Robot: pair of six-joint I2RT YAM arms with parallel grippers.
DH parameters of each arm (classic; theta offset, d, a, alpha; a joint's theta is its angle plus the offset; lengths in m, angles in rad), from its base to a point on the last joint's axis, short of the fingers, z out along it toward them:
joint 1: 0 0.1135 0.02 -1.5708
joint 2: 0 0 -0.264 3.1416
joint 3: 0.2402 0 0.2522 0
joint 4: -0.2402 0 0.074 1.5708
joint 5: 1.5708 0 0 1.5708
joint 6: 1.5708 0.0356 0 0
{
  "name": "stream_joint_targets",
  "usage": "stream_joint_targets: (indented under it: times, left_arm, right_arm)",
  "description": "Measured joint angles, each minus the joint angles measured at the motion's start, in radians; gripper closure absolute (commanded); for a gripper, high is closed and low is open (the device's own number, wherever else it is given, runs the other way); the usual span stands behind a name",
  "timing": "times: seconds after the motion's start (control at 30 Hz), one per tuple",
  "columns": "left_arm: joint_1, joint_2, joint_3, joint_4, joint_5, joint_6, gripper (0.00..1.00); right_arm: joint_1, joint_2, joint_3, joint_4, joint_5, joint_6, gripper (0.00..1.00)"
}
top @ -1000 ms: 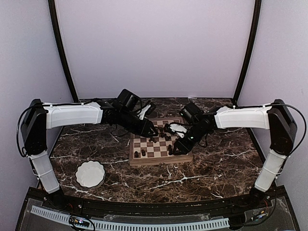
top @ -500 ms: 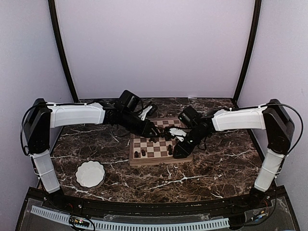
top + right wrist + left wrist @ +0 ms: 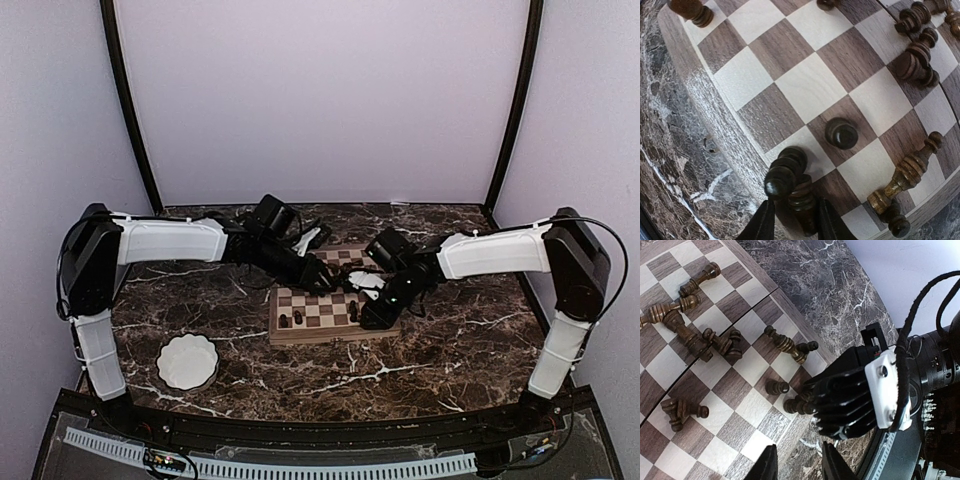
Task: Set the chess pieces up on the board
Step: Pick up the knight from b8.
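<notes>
Movement on the right: over the last second the right gripper slid in lower over the near right corner of the chessboard. Its fingers, wide a moment before, drew in narrow about a dark chessman sitting right by the rim there. The piece sat squarely between the two fingers in the right wrist view. Whether they truly pinched it or merely bracketed it, I couldn't tell, what with dark wood against a dark square. A second dark piece leaned up against it, so it looked a crowded pick. Just beyond, one pawn stood upright on a dark square. Across the way the left gripper had crept only a little further in. Its fingers stood narrow with nothing between them, hovering over the board's rim in its own wrist view. Most of the chessmen were on the board but down: a toppled heap lay across the middle squares, while a standing pair held the near left. The white scalloped bowl sat well apart on the marble table. By my read, that closing marked the start of a pick at the corner, with most of the set-up yet to do.
</notes>
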Motion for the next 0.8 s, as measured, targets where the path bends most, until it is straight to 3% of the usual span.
stream_joint_targets:
  times: [0.8]
  left_arm:
    - [-0.022, 0.122, 0.019, 0.078, 0.086, -0.077, 0.68]
  right_arm:
    - [0.008, -0.051, -0.063, 0.023, 0.035, -0.003, 0.95]
